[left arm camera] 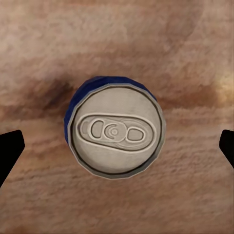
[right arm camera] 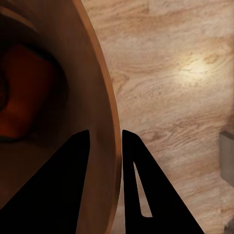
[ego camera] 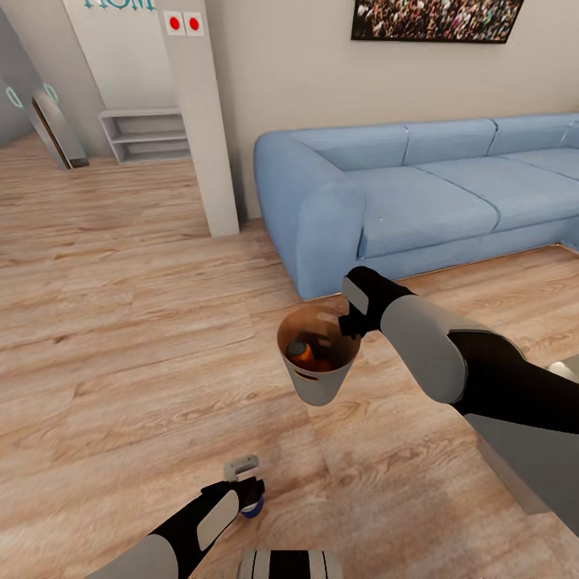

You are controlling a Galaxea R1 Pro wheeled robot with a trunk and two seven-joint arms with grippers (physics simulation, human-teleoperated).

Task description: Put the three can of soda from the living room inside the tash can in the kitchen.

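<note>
The tash can [ego camera: 320, 382], grey-brown outside and wood-toned inside, hangs above the wooden floor with my right gripper [ego camera: 351, 323] shut on its right rim. An orange can of soda [ego camera: 301, 351] lies inside it. In the right wrist view the two fingers [right arm camera: 105, 134] pinch the bin wall [right arm camera: 100, 83], and the orange can [right arm camera: 22, 97] shows deep inside. A blue can of soda [ego camera: 254, 508] stands upright on the floor under my left gripper [ego camera: 245, 481]. The left wrist view looks down on its silvery top [left arm camera: 115, 130], and the open gripper [left arm camera: 117, 146] has a fingertip far out on either side.
A long light-blue sofa [ego camera: 418, 193] stands behind the bin, under a framed crowd picture [ego camera: 434, 18]. A white pillar [ego camera: 201, 121] and a low shelf [ego camera: 149, 135] are at the back left. A grey edge [ego camera: 567, 370] shows at the far right.
</note>
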